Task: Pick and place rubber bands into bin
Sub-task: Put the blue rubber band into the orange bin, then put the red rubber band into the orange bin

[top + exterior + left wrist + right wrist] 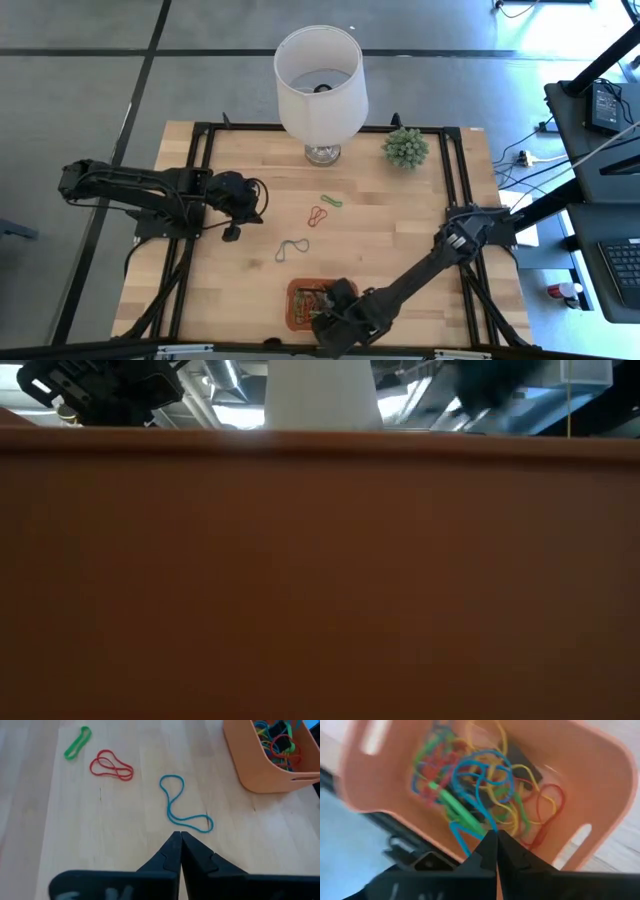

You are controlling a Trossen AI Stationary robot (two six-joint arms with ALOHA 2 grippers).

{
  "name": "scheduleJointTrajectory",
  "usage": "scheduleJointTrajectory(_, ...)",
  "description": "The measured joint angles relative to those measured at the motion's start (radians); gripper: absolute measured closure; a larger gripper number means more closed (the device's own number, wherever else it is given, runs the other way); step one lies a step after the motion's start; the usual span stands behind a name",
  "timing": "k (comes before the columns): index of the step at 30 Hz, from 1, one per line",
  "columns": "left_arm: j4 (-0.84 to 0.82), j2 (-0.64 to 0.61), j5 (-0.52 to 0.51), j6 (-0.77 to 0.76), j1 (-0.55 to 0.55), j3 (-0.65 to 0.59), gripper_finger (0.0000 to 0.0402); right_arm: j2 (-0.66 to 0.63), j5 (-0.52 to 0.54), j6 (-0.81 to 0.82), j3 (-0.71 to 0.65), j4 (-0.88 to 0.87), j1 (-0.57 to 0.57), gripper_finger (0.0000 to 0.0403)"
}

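The orange bin (pixel 294 292) stands near the table's front edge and holds a tangle of coloured rubber bands (pixel 485 785). My right gripper (pixel 496 836) is over the bin, pointing steeply down, shut on a blue rubber band (pixel 456 809). A green band (pixel 331 201), a red band (pixel 317 216) and a blue band (pixel 292 249) lie flat on the wood mid-table. My left gripper (pixel 180 838) hangs shut above the table's left part, its tips aimed near the blue band (pixel 182 805), touching nothing. My right gripper pinches a blue band between its shut fingertips, coming from above and pointing down into the bin. The band stretches away from the tips onto the pile of bands in the bin. A green band lies below in the bin.
A lamp with a white shade (pixel 320 70) stands at the table's far edge, with a small green plant (pixel 405 147) to its right. In the low view the bin's orange wall (pixel 320 580) fills nearly the whole picture. Bare wood lies between the loose bands and the bin.
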Motion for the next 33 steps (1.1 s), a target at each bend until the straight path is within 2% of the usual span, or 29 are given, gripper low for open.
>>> scheduleJointTrajectory(8,-0.004,0.000,0.000,-0.053,0.000,0.000,0.0399,0.019,-0.008,0.051,0.001,-0.101,0.014,0.0388)
scheduleJointTrajectory(19,-0.003,0.000,0.000,-0.053,0.000,0.000,0.0399,0.019,-0.008,0.028,0.001,-0.083,0.014,0.0281)
scheduleJointTrajectory(24,0.011,0.005,-0.001,-0.064,0.000,0.000,0.0397,0.005,-0.039,-0.042,0.001,-0.082,0.012,0.0252)
scheduleJointTrajectory(28,0.114,0.047,-0.026,-0.077,0.000,0.000,0.0400,-0.039,-0.052,-0.133,0.003,-0.129,0.001,0.0255)
scheduleJointTrajectory(33,0.156,0.194,-0.070,-0.081,0.000,0.070,0.0400,-0.068,-0.052,-0.243,0.002,-0.227,-0.054,0.0294)
